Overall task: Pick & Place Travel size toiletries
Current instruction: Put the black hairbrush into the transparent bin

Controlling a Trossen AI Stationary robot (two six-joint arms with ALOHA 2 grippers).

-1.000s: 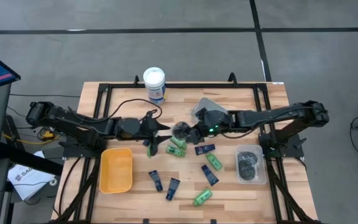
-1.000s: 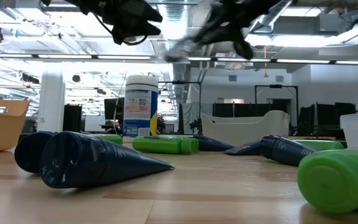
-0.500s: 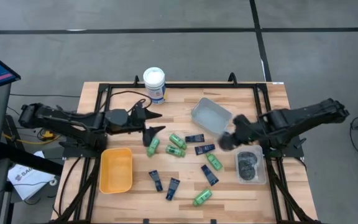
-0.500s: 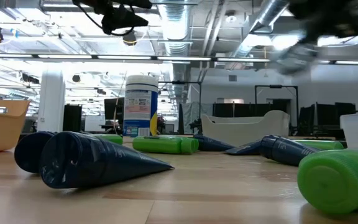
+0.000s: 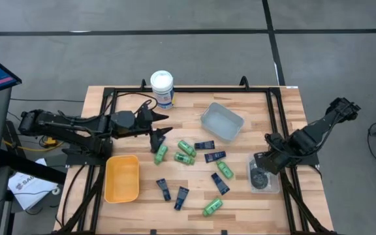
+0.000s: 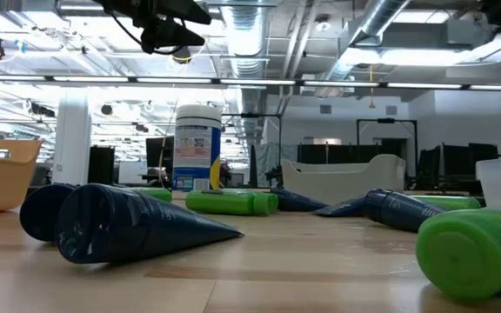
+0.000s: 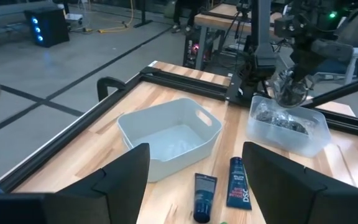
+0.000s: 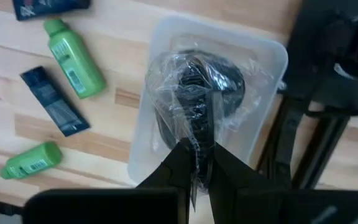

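Green bottles (image 5: 185, 151) and navy tubes (image 5: 215, 156) lie flat on the wooden table's middle. My right gripper (image 5: 264, 162) points down at the table's right side, shut on a dark round tin in clear wrap (image 8: 197, 93). It hangs over a clear bin (image 5: 271, 186) that holds more dark tins. My left gripper (image 5: 164, 125) stands open and empty above the table's left middle; in the left wrist view its fingers (image 7: 123, 180) frame the far bins. My right gripper pinches the gathered clear wrap (image 8: 195, 142) above the tin between its two fingers. The fingers come from above and point down. The wrapped tin hangs below them over the clear bin's middle; I cannot tell whether it touches the tins inside.
A yellow bin (image 5: 122, 177) sits at the near left, a pale grey tub (image 5: 222, 122) at the far middle right. A tall white canister (image 5: 162, 88) stands at the far edge. Black frame rails (image 5: 194, 91) run around the table.
My right gripper has carried the wrapped tin from the table's middle toward the right edge, tipping until it points down over the clear bin. My left gripper has drawn back toward the left edge, away from where the tin was.
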